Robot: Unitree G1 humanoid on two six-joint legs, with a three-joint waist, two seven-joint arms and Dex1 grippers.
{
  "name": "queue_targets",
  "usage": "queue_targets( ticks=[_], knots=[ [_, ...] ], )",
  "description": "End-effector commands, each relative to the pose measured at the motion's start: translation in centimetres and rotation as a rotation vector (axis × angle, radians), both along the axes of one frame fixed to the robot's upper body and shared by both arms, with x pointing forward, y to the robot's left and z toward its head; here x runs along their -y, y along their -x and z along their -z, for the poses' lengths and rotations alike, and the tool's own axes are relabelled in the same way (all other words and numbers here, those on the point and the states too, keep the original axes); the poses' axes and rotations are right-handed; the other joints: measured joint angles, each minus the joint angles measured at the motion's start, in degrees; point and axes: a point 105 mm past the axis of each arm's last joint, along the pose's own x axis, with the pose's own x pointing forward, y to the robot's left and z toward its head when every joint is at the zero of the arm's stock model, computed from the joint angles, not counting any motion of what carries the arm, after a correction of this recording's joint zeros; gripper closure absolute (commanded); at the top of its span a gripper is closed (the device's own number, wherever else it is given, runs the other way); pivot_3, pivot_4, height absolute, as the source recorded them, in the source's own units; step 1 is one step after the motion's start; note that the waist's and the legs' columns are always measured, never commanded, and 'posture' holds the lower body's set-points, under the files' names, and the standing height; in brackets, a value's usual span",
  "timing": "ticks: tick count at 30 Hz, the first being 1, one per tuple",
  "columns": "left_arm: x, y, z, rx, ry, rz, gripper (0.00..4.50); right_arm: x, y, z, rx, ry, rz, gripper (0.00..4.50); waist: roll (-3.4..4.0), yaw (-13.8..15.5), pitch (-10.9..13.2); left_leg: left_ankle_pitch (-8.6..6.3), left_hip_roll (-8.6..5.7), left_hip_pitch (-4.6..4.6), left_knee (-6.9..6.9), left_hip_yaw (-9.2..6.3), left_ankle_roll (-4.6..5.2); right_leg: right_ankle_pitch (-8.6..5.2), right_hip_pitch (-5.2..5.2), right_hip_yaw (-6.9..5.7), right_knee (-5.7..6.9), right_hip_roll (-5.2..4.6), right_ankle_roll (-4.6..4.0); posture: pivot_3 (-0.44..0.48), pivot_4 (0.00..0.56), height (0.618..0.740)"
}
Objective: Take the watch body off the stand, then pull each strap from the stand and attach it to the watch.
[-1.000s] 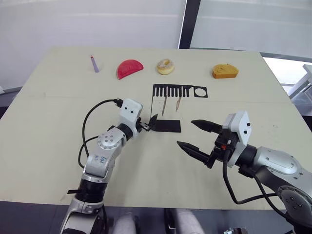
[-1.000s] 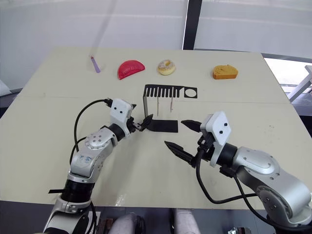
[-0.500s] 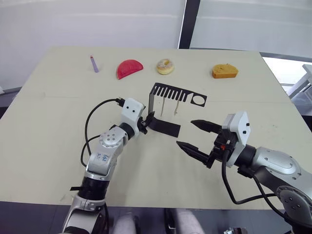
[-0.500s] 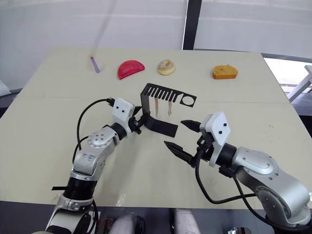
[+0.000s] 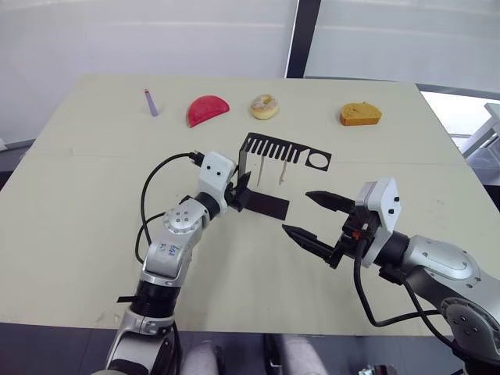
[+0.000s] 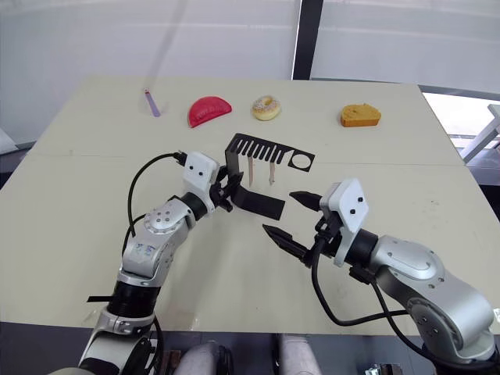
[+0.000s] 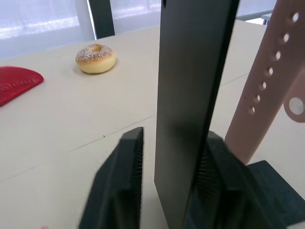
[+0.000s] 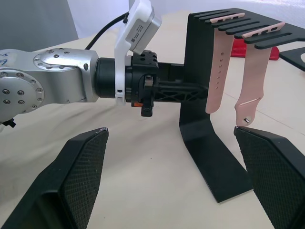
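A: Where is the stand (image 5: 269, 173) now?

B: On the desk (image 5: 78, 195), middle. The left gripper (image 6: 226, 190) is closing its jaws on the upright. Two straps (image 8: 233, 67) hang from the comb arm. I see no watch in the ring.

A: How do the straps handle?

B: I judge light, soft, bendy. Take one near its top, pull along the slot. The right gripper (image 5: 308, 212) waits near, jaws wide apart
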Motion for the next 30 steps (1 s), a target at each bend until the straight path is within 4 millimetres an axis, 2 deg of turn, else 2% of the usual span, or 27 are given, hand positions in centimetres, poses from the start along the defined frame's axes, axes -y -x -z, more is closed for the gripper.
queue_targets(
  ticks=[1,15,21,24,30],
  knots=[
    [0.5,0.5,-1.5,0.068,0.009,0.024,4.48,0.0,0.1,-0.8,0.037,-0.009,0.016,0.0,0.0,0.0,0.0,0.0,0.0,0.0,0.0,0.0,0.0,0.0,0.0,0.0,0.0,0.0,0.0,0.0,0.15,0.737],
    [0.9,0.4,-1.3,0.069,0.037,-0.056,4.48,-0.4,-0.1,-0.7,0.053,0.012,0.096,0.0,0.0,0.0,0.0,0.0,0.0,0.0,0.0,0.0,0.0,0.0,0.0,0.01,0.0,-0.01,0.0,0.0,0.15,0.737],
    [1.8,-0.2,-1.7,0.075,0.067,-0.106,4.48,-1.8,-1.0,-1.3,0.049,-0.062,0.26,0.0,0.0,0.0,0.0,0.0,0.01,-0.02,0.01,0.0,0.0,0.0,-0.01,0.01,0.01,0.0,0.0,0.0,0.15,0.737],
    [2.4,-0.3,-1.9,0.082,0.071,-0.112,4.48,-1.4,-2.1,-1.4,0.025,-0.128,0.429,0.0,0.0,0.0,0.0,0.0,0.01,-0.05,0.02,0.01,-0.01,0.0,-0.05,0.01,0.02,-0.01,0.0,0.0,0.15,0.737],
    [2.9,0.2,-2.1,0.087,0.079,-0.103,4.48,-1.6,-3.1,-1.4,0.004,-0.156,0.568,0.0,0.01,0.0,0.0,0.0,0.01,-0.13,0.02,0.01,0.0,0.0,-0.11,-0.01,-0.01,-0.02,0.0,0.0,0.15,0.737]
  ],
)
